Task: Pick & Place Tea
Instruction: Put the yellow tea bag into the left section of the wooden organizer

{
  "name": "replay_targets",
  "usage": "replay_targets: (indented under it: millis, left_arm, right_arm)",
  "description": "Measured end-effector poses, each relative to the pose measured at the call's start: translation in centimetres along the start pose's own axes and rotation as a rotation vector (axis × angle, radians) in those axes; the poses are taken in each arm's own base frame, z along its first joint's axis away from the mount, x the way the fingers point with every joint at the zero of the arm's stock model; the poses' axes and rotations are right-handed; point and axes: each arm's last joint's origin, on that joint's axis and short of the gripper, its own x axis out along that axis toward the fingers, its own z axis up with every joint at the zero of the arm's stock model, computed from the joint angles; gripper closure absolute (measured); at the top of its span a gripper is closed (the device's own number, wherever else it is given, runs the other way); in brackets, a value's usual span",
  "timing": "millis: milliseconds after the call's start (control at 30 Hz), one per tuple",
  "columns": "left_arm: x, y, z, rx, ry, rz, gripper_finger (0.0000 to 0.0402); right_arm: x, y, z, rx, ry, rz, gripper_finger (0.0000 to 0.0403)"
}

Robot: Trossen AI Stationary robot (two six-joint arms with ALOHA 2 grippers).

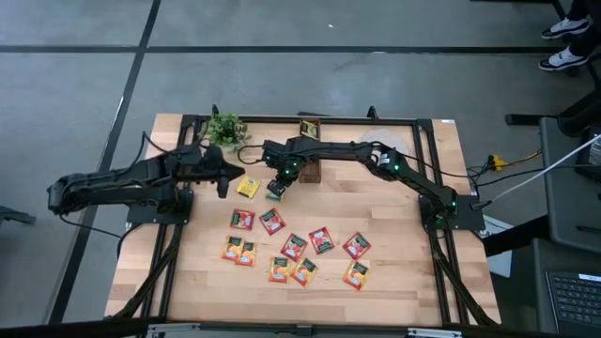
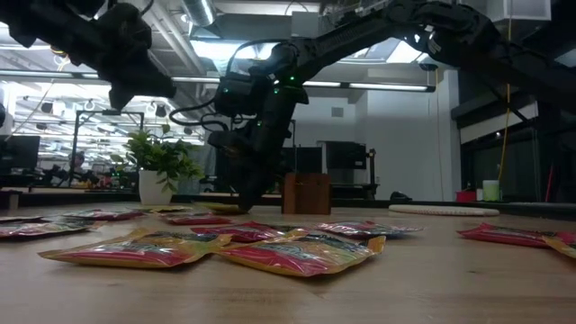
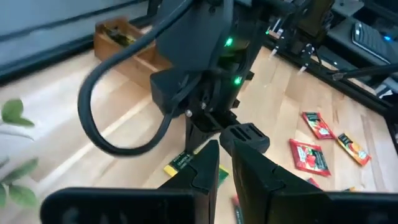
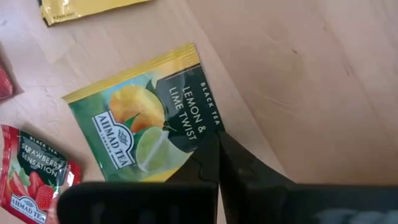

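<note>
Pinching one corner of the green sachet (image 4: 146, 134) beside the wooden box (image 1: 309, 171), the right claw (image 4: 216, 149) is clamped shut; so slight a hold risks slipping. Left claw (image 1: 223, 173) waits nearby, nearly closed, empty.

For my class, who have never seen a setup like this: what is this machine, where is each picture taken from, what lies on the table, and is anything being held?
It is a robot with two dark arms at a wooden table. One picture looks straight down, one looks level across the tabletop, and two come from cameras on the wrists.

Small flat tea sachets lie scattered on the wood, red, orange and yellow. At the back stand a potted plant and a wooden box.

The right gripper is shut on the edge of a green and yellow sachet labelled lemon and lime. The left gripper waits beside it near the plant, holding nothing that I can see.
</note>
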Motion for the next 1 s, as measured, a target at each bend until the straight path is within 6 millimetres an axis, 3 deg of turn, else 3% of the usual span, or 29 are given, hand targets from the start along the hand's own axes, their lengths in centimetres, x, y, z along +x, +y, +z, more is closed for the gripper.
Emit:
replay_targets:
  millis: [233,433,600,1000]
  left_arm:
    - [1.2,0.1,-1.0,-0.098,0.163,-0.025,0.0359]
    - [2.3,-0.5,-1.9,-0.040,0.296,-0.136,0.0359]
    - [2.9,-1.8,-3.1,0.179,0.361,-0.196,0.0361]
    - [4.9,-3.4,-6.0,0.708,0.466,-0.152,0.0360]
  right_arm:
    - [0.0,0.0,0.0,-0.012,-0.001,-0.001,0.0403]
    - [0.1,0.0,0.1,-0.016,-0.012,0.004,0.0403]
    - [0.1,0.0,0.1,-0.018,-0.012,0.004,0.0403]
    - [0.1,0.0,0.1,-0.020,-0.013,0.004,0.0402]
